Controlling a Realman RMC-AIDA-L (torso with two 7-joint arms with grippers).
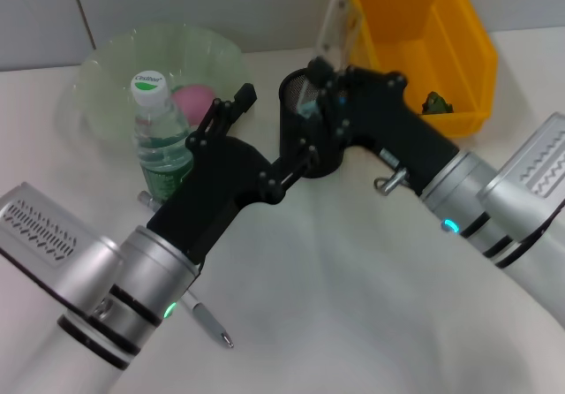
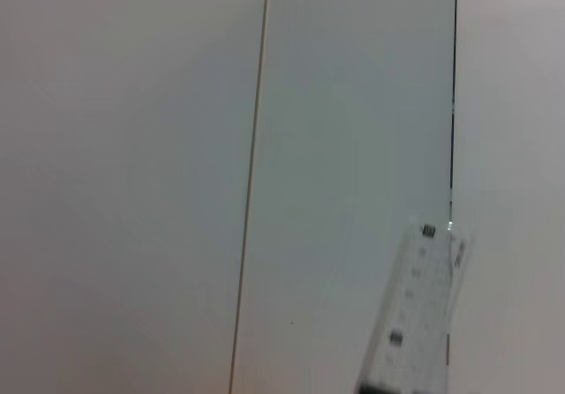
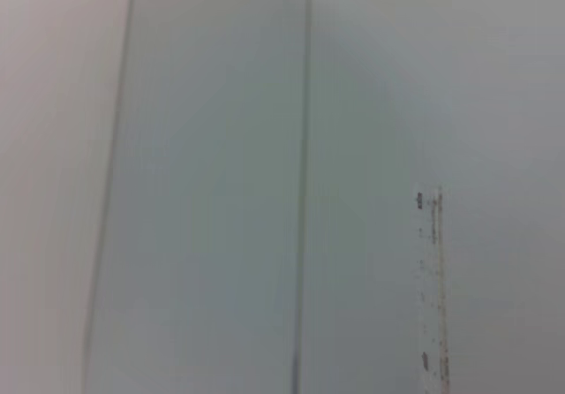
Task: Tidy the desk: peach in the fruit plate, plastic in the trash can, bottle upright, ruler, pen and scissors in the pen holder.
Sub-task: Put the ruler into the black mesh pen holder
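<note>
The right jaws [image 1: 311,80] sit over the pen holder [image 1: 309,129], apparently holding the clear ruler [image 1: 338,21] that sticks up beyond them. Lower it straight before releasing. I cannot tell the left jaws' [image 1: 240,98] state beside the bottle [image 1: 161,138].

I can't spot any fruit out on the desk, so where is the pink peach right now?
In the head view the pink peach lies inside the translucent green fruit plate at the far left of the desk, just behind the upright clear water bottle with a white cap.
</note>
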